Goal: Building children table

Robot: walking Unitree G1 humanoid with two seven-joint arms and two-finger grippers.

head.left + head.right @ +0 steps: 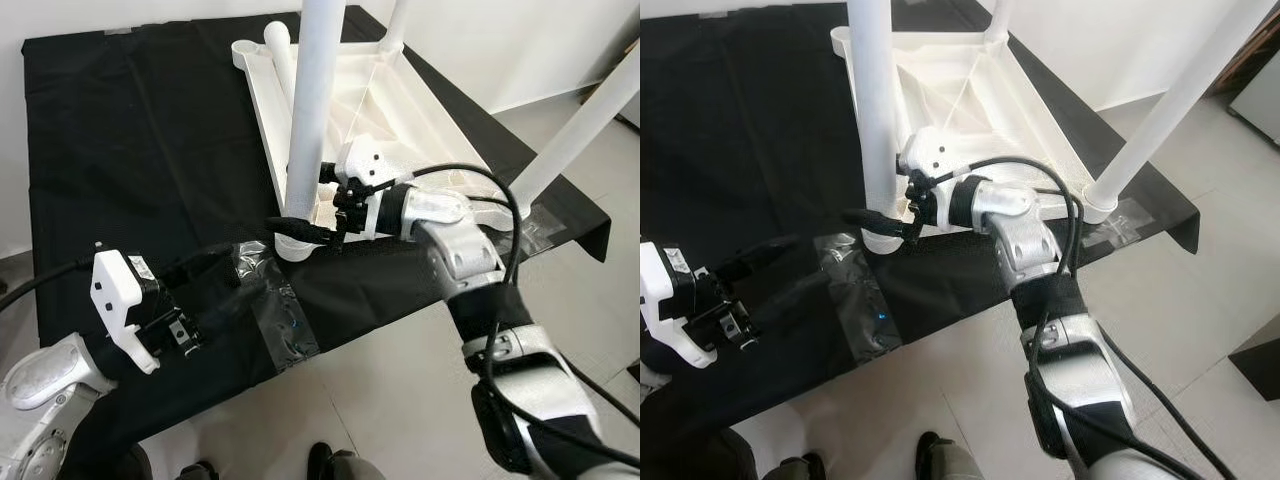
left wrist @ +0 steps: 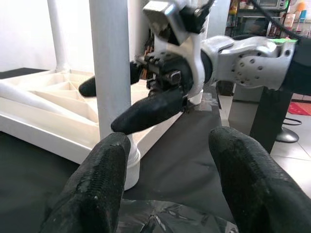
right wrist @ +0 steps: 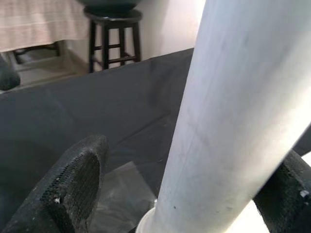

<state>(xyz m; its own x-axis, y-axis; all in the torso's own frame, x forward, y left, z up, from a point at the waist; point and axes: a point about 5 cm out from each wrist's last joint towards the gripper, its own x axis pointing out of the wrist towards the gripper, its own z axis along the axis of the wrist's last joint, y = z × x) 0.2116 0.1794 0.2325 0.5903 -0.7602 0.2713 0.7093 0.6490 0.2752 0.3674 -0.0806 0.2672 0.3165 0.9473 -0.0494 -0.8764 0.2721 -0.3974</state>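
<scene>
Table top (image 1: 395,100), white plastic and turned upside down, lies on a black cloth (image 1: 130,140) with its ribbed underside facing up. Three legs stand upright in its corner sockets; the near leg (image 1: 312,110) is the one in work. The right gripper (image 1: 300,228) reaches around the base of this leg — one finger on each side, spread wide, and from the right wrist view they seem not yet pressed on it. The left gripper (image 1: 215,262) is held well above the cloth near a patch of clear tape (image 1: 280,315), its fingers (image 2: 102,179) apart and empty, pointing at the same leg. I judge the leg as light, stiff and smooth, so quite slippery. Best hold is low — close to the socket — where it cannot tilt easily.
</scene>
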